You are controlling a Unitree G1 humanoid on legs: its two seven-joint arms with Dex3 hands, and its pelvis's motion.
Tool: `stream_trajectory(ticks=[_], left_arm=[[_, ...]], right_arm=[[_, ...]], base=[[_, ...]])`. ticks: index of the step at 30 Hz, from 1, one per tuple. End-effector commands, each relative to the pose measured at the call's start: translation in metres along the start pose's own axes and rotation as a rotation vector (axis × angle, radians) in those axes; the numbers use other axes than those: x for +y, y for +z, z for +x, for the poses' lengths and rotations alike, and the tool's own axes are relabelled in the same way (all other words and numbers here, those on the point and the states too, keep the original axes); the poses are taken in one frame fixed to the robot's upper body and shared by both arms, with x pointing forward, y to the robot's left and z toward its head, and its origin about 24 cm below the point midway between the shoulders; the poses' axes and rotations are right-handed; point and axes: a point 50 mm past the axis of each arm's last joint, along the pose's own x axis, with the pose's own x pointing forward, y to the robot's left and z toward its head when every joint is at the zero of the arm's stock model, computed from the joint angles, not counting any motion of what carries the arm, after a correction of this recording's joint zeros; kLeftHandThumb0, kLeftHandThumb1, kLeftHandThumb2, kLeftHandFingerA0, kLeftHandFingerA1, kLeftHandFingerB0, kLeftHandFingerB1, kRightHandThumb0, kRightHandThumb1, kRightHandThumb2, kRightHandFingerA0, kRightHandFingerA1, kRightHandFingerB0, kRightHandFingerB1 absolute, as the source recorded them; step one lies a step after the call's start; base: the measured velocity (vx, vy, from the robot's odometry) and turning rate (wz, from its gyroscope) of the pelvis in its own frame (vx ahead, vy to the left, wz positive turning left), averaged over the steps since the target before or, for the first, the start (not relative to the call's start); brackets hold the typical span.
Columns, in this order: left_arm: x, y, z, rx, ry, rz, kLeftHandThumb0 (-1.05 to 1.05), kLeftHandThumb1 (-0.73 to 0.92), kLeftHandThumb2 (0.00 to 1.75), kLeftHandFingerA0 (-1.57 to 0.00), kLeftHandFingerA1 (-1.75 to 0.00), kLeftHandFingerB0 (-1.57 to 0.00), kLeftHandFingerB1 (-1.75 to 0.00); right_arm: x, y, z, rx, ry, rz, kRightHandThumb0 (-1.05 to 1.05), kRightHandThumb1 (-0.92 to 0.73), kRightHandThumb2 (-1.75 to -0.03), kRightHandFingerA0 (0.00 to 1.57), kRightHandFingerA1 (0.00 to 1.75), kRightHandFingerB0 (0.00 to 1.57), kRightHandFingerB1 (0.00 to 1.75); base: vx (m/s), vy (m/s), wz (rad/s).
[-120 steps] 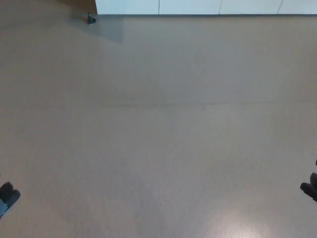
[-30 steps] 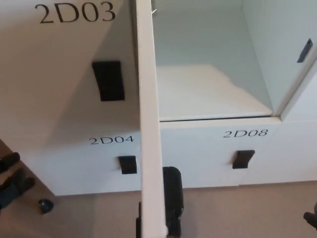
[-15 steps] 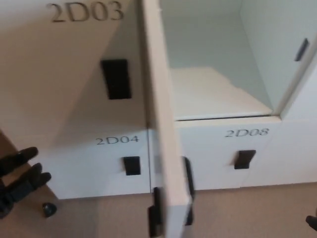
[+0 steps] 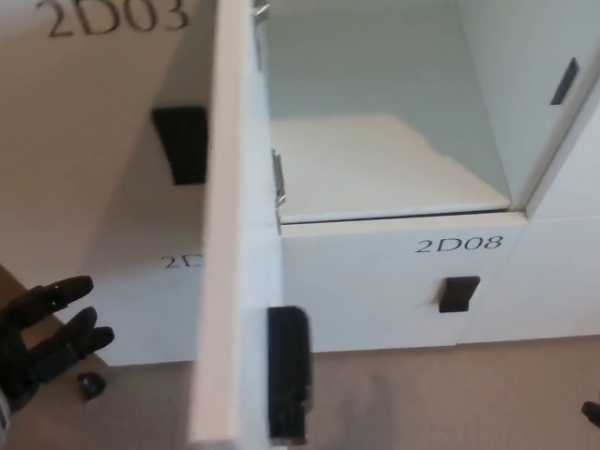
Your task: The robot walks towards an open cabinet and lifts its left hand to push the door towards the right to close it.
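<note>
The open cabinet door (image 4: 225,234) juts toward me, seen almost edge-on, with a black handle (image 4: 288,375) low on its right face. Metal hinges (image 4: 278,192) join it to the left side of the open white compartment (image 4: 394,159), which holds nothing. My left hand (image 4: 42,342) is at the lower left, open with its fingers spread. It is left of the door, level with its lower part and apart from it. Only a dark sliver of my right hand (image 4: 591,412) shows at the lower right edge.
Shut doors surround the opening: 2D03 (image 4: 112,17) at the upper left with a black handle (image 4: 180,145), and 2D08 (image 4: 459,245) below with its handle (image 4: 457,292). A small black object (image 4: 91,384) lies on the brown floor (image 4: 422,403) near my left hand.
The view has shifted: the door's edge now stands further left and more of its right face shows. My left hand has come a little further into the picture.
</note>
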Motion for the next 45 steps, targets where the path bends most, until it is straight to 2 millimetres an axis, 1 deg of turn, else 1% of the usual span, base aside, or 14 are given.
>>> stream_trajectory(ticks=[1,5,7,15,16,21,35,36,38,39,41,42,44,45], left_arm=[[0.004,-0.002,-0.006,-0.008,-0.007,0.050,-0.42,0.59,0.59,-0.80,-0.53,-0.62,-0.47],[0.003,-0.001,-0.008,-0.020,-0.015,0.072,-0.43,0.60,0.60,-0.80,-0.53,-0.61,-0.47],[0.003,-0.002,-0.008,-0.019,-0.015,0.080,-0.42,0.57,0.59,-0.82,-0.54,-0.64,-0.48],[0.002,-0.002,-0.008,-0.021,-0.023,0.099,-0.43,0.56,0.59,-0.84,-0.54,-0.64,-0.48],[0.002,-0.001,-0.008,-0.024,-0.023,0.098,-0.40,0.59,0.58,-0.84,-0.52,-0.67,-0.48],[0.001,0.000,-0.008,-0.027,-0.030,0.102,-0.40,0.59,0.58,-0.84,-0.52,-0.67,-0.48],[-0.002,0.008,-0.005,-0.043,-0.049,0.115,-0.41,0.58,0.58,-0.83,-0.52,-0.67,-0.48],[-0.003,0.006,-0.008,-0.038,-0.096,0.155,-0.44,0.59,0.58,-0.76,-0.47,-0.64,-0.45],[-0.005,0.005,-0.012,-0.029,-0.157,0.203,-0.44,0.59,0.58,-0.76,-0.47,-0.64,-0.45],[-0.013,0.009,-0.020,-0.046,-0.320,0.289,-0.45,0.57,0.58,-0.80,-0.45,-0.75,-0.44],[-0.025,0.013,-0.032,-0.053,-0.520,0.384,-0.45,0.57,0.58,-0.80,-0.45,-0.75,-0.44],[-0.037,0.018,-0.041,-0.062,-0.663,0.466,-0.49,0.54,0.57,-0.85,-0.45,-0.80,-0.45],[-0.051,0.021,-0.051,-0.069,-0.796,0.542,-0.49,0.54,0.57,-0.85,-0.45,-0.80,-0.45],[-0.072,0.029,-0.061,-0.073,-0.963,0.632,-0.49,0.59,0.59,-0.82,-0.44,-0.78,-0.44]], right_arm=[[-0.006,-0.002,-0.001,0.013,-0.020,-0.008,-0.34,-0.68,-0.60,0.71,0.49,0.55,0.43],[-0.006,-0.001,0.000,0.014,-0.020,-0.014,-0.34,-0.68,-0.60,0.72,0.49,0.54,0.43],[-0.006,-0.003,-0.001,0.015,-0.018,-0.017,-0.32,-0.69,-0.60,0.70,0.49,0.54,0.44],[-0.008,-0.006,-0.003,0.021,-0.015,-0.034,-0.33,-0.69,-0.60,0.68,0.48,0.54,0.43],[-0.008,-0.006,-0.003,0.020,-0.013,-0.036,-0.32,-0.68,-0.60,0.68,0.48,0.54,0.43],[-0.008,-0.006,-0.003,0.021,-0.009,-0.038,-0.33,-0.68,-0.60,0.67,0.48,0.54,0.43],[-0.006,-0.001,-0.001,0.013,-0.008,-0.041,-0.34,-0.67,-0.59,0.70,0.49,0.56,0.45],[-0.007,-0.003,-0.002,0.016,-0.007,-0.048,-0.34,-0.68,-0.59,0.70,0.49,0.57,0.45],[-0.009,-0.006,-0.004,0.020,-0.006,-0.056,-0.34,-0.68,-0.59,0.70,0.49,0.57,0.45],[-0.010,-0.009,-0.005,0.028,-0.001,-0.060,-0.34,-0.69,-0.59,0.68,0.49,0.56,0.45],[-0.011,-0.012,-0.007,0.037,0.005,-0.062,-0.34,-0.69,-0.59,0.68,0.49,0.56,0.45],[-0.012,-0.013,-0.007,0.045,0.008,-0.064,-0.33,-0.69,-0.59,0.68,0.48,0.53,0.43],[-0.014,-0.014,-0.008,0.053,0.010,-0.065,-0.33,-0.69,-0.59,0.68,0.48,0.53,0.43],[-0.015,-0.015,-0.008,0.057,0.009,-0.069,-0.33,-0.69,-0.59,0.70,0.48,0.55,0.43]], base=[[0.10,-0.137,0.00],[0.02,-0.049,-0.02],[-0.03,0.086,-0.10],[0.01,0.178,0.05],[-0.01,0.153,0.19],[-0.02,0.046,0.07],[0.00,0.000,0.00],[0.00,0.000,0.00],[0.00,0.000,0.00],[0.00,0.000,0.00],[0.00,0.000,0.00],[0.00,0.000,0.00],[0.00,0.000,0.00],[0.00,0.000,0.00]])
